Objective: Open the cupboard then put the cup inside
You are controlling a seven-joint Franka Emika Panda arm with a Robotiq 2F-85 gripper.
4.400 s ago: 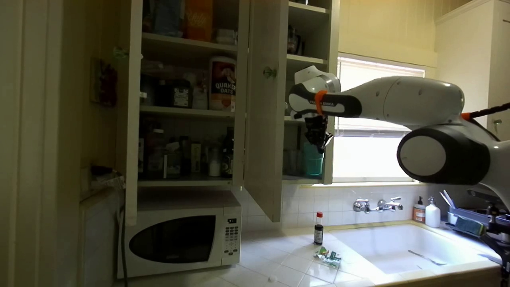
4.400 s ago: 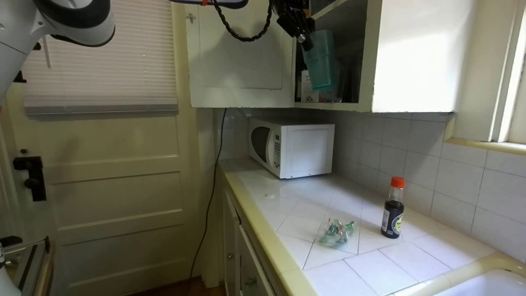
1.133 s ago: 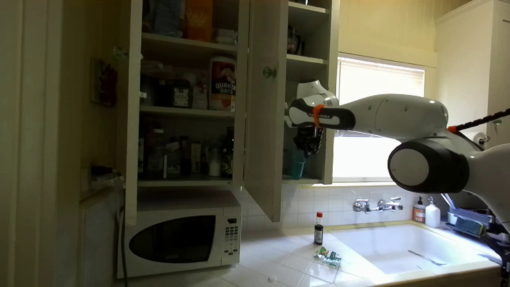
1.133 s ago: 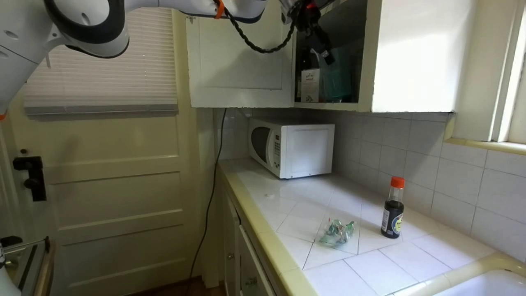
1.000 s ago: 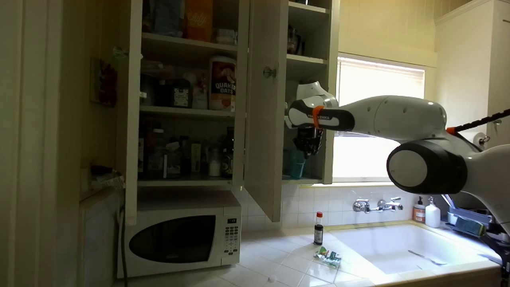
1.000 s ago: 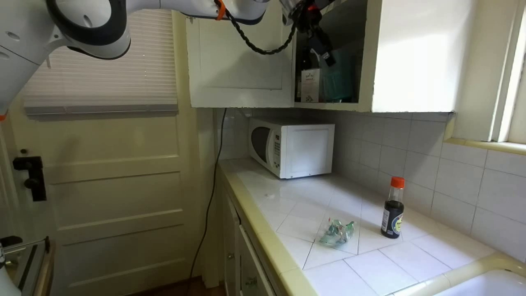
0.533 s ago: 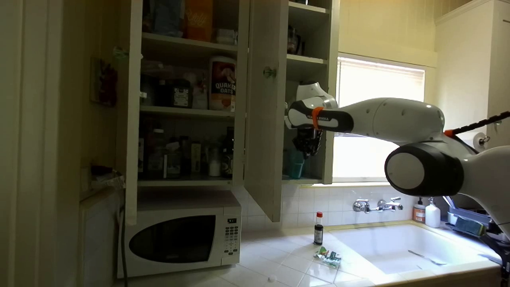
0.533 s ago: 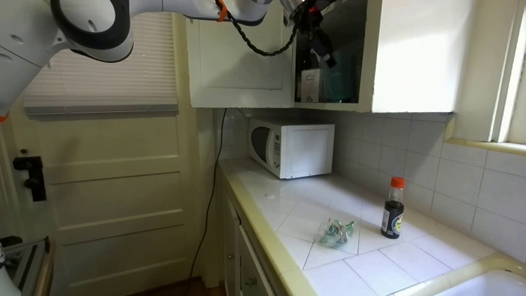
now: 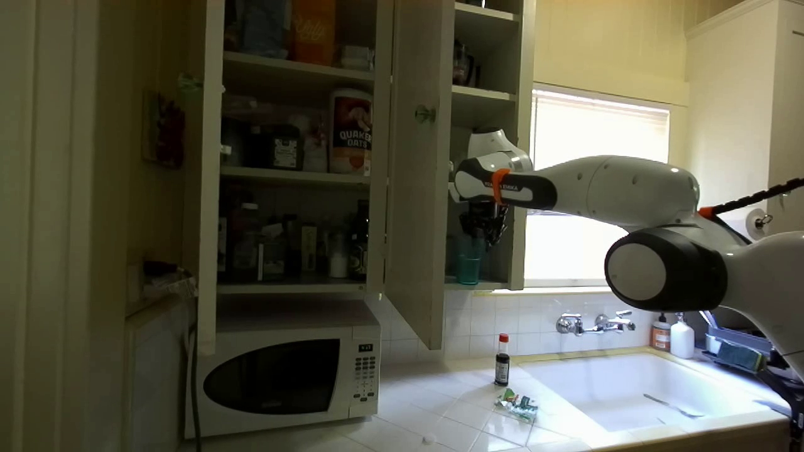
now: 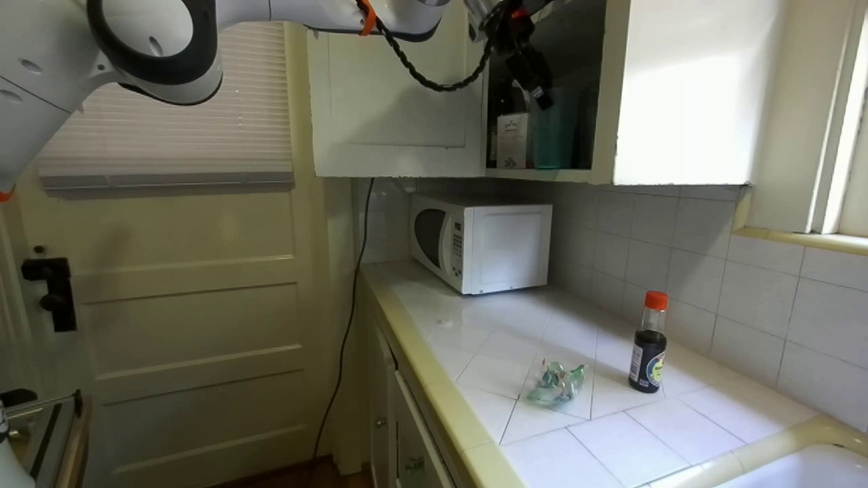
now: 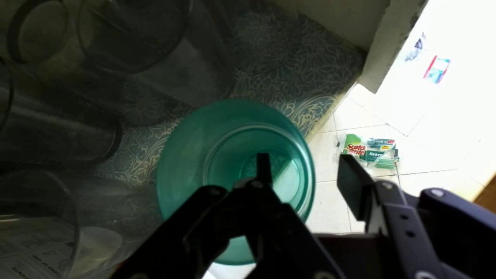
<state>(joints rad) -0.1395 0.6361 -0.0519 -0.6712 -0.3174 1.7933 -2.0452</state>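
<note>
Gripper [image 11: 306, 178] is holding nothing: fingers [image 11: 354, 190] spread, one seemingly down in the mouth of the cup [image 9: 468, 270], one outside on the near side. Cup's upright on the bottom shelf [image 11: 294, 69] of the cupboard [image 9: 526, 44], just at the near lip, door [image 9: 414, 188] open to the left. Main risk: base prob. overhangs the edge a bit, so if gripper backs out b4 lifting clear, the inner finger cd hook the wall & tip it onto the counter [image 9: 440, 389]. Light plastic, so little force needed. A far-left swing cd instead knock the clear glasses [image 11: 186, 66].
</note>
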